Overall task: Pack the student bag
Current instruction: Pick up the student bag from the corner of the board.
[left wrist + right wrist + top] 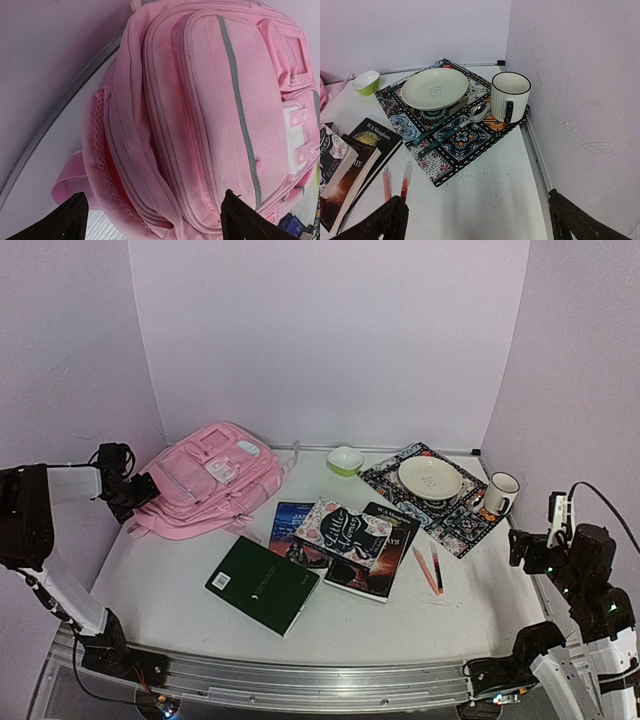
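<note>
The student bag [210,480] is a pink backpack lying flat at the back left of the table, front pocket up. My left gripper [138,494] is at the bag's left end. In the left wrist view the bag [210,115] fills the frame, and the left gripper [155,212] stands open, its tips wide apart either side of the zipped edge with nothing held. My right gripper [522,545] hangs at the right edge of the table. In its wrist view the right gripper [477,217] is open over bare table.
A green book [262,583] lies front centre, with a stack of books [345,535] behind it and two pens [430,568] to the right. A patterned placemat [460,525] carries a plate [430,478], cutlery [445,131] and a mug [501,493]. A small green bowl [345,460] stands at the back.
</note>
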